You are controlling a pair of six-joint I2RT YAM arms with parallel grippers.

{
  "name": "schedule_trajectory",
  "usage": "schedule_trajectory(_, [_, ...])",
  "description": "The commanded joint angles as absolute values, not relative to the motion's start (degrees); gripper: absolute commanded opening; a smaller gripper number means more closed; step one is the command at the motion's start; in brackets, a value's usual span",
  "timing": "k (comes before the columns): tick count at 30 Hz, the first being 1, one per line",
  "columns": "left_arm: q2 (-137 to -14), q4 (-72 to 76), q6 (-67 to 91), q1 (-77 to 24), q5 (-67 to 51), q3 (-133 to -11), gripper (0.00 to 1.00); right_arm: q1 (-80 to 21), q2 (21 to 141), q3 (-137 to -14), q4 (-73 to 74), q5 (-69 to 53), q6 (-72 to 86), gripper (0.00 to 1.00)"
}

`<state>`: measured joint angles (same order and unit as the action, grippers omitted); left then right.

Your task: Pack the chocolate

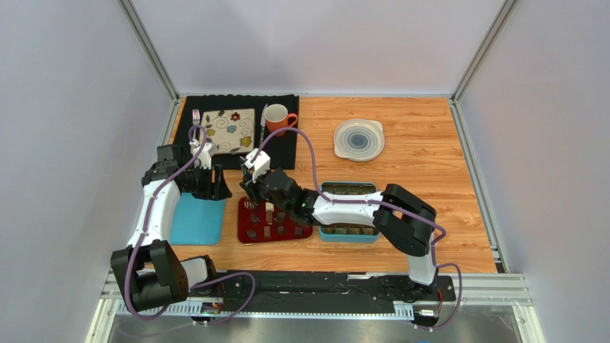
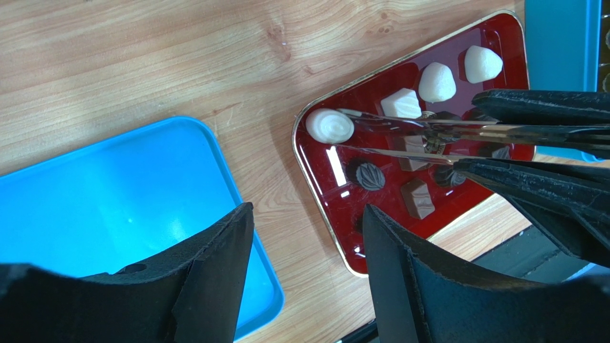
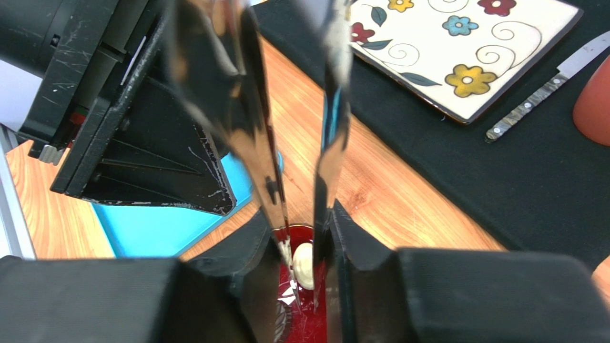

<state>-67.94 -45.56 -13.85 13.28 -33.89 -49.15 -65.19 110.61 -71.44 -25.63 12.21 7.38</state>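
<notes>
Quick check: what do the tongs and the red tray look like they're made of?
The tongs look like polished metal, probably steel: the blades mirror their surroundings. The red tray is glossy, likely plastic or lacquered metal, with a gold-coloured rim; bright glare streaks show on its floor, but not which material it is.

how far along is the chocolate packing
Done: can't tell, the right arm hides the middle of the teal box. In hand: tongs in the right gripper straddle the white round bonbon at the red tray's corner, not yet lifted. Left: several other bonbons, white and dark, on the tray.
</notes>
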Motion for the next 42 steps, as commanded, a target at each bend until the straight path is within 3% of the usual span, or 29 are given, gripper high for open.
schedule_trajectory(1, [-66.27,-45.62,-15.47,13.71,-35.16,-50.89,0.67,-65.57,110.74,-73.13,-27.60,11.51,7.91,0.20])
schedule_trajectory(4, [-66.36,-45.62,-15.64,13.71,-34.54,-50.89,0.66,-65.57,108.82,-71.90,-28.12,12.04,7.82,0.11])
schedule_trajectory(8, [-66.53,-45.44,-15.64,13.71,-33.66,-50.98,0.67,-65.65,104.86,-70.40,-28.21,13.70,5.72,0.08])
schedule_trajectory(18, [-66.01,-45.79,-15.64,13.71,-33.31,-51.24,0.67,-64.87,88.17,-63.20,-23.74,22.23,-2.02,0.08])
schedule_trajectory(31, [-66.09,-45.79,-15.56,13.71,-34.28,-50.71,0.67,-53.36,66.20,-48.27,-12.40,25.40,-0.35,0.08])
schedule_trajectory(42, [-66.18,-46.41,-15.47,13.71,-35.07,-51.59,0.66,-51.42,65.65,-44.83,-11.95,25.14,2.11,0.08])
